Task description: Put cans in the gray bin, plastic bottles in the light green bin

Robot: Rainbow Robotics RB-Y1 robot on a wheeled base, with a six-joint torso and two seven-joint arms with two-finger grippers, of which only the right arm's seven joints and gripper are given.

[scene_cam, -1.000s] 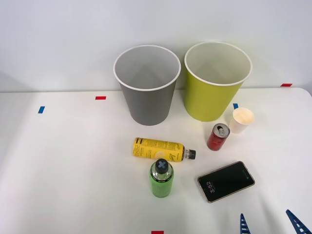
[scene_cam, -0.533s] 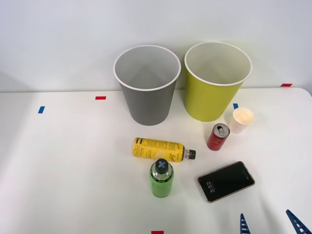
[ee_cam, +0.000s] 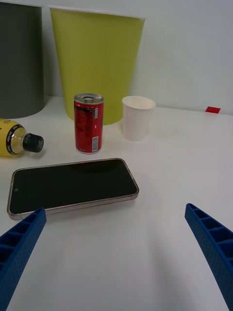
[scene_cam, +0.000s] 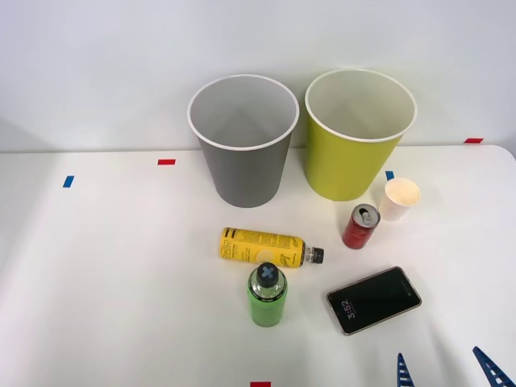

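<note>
Nothing moved; red can (ee_cam: 89,123) beyond open gripper (ee_cam: 116,252).

Almost no change across the front frames: right gripper (scene_cam: 446,372), its blue fingertips (scene_cam: 403,372) spread apart at the lower right edge, sits a hair lower in frame than a second ago, and nothing on the table (scene_cam: 121,282) shifts.

The right gripper (scene_cam: 446,371) sits at about five o'clock in the front view, low over the table. Its two blue ribbed fingers (ee_cam: 19,248) are spread wide apart, holding nothing between them.
</note>
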